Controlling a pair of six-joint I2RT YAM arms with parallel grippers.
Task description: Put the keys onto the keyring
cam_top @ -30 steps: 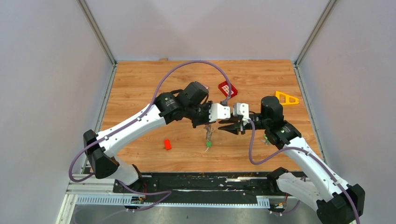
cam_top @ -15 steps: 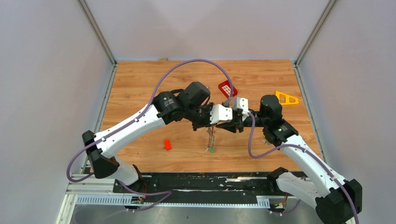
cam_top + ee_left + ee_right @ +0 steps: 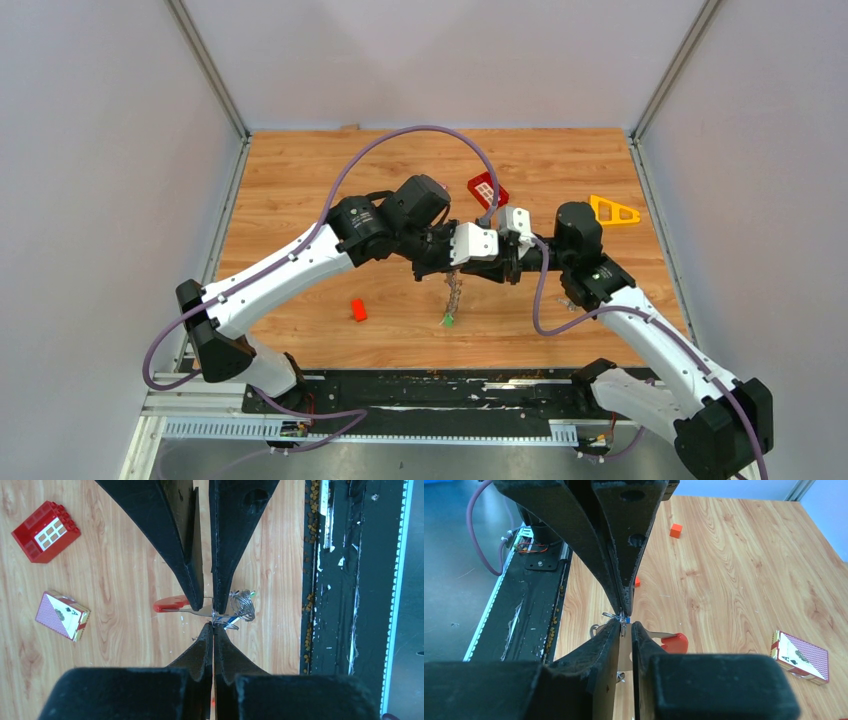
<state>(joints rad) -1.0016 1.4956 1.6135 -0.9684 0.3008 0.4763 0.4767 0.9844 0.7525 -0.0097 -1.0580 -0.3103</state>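
The keyring (image 3: 453,292) hangs above the table's middle, with a green-headed key (image 3: 447,320) at its bottom end. My left gripper (image 3: 450,270) is shut on its wire ring. In the left wrist view my gripper (image 3: 213,625) pinches the wire beside the coiled rings (image 3: 243,605), the fob's red piece (image 3: 169,604) and a blue key (image 3: 231,625). My right gripper (image 3: 462,272) meets it tip to tip. In the right wrist view my gripper (image 3: 625,625) stands a narrow slit apart around a bit of metal. Whether it pinches that metal does not show.
A red gridded block (image 3: 487,190) and a yellow triangular piece (image 3: 614,210) lie at the back right. A small red block (image 3: 358,310) sits front left. A card pack (image 3: 62,615) lies near the hanging fob. The black rail (image 3: 340,580) runs along the near edge.
My right gripper has stayed at the left gripper's tips, and its jaws have narrowed. The keyring still hangs from the left gripper and has swung slightly.
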